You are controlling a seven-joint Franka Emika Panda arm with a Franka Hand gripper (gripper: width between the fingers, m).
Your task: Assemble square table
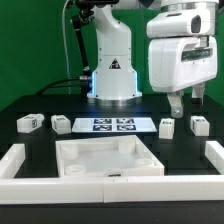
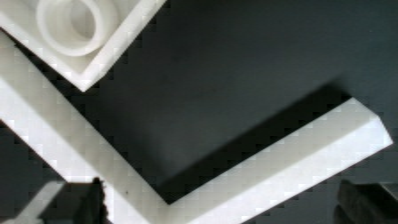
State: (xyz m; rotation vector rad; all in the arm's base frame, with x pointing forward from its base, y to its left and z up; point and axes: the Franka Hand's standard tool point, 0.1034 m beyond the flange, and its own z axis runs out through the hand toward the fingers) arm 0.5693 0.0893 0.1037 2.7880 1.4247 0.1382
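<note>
- The gripper [image 1: 186, 100] hangs high over the exterior view's right side of the table. Its jaws are apart with nothing between them, and the wrist view shows the same: two dark fingertips [image 2: 68, 205] spread wide over black surface and white wall bars.
- The tabletop [image 1: 108, 158] lies flat and rim up in the near middle, close against the near wall bar [image 1: 110, 183]. It is well below the gripper and off towards the exterior view's left.
- In the wrist view, one tabletop corner with its hole [image 2: 71, 25] shows beyond the open jaws. The near wall bar and the right wall bar [image 1: 213, 155] meet in a V between.
- Four legs sit in a far row on either side of the marker board [image 1: 113, 124]. The left outer leg [image 1: 30, 122] and left inner leg [image 1: 62, 124] are well away from the gripper.
- The right inner leg [image 1: 167, 126] and right outer leg [image 1: 199, 125] sit directly under the fingers as the exterior view frames it. How far the gripper stands towards or away from them I cannot tell.
- My read: nothing is joined yet, so this is the very start. The tabletop is square with edges at a slight angle to the bars, so it has no long axis to match. Reaching its right rim means going down and towards the exterior view's left.
</note>
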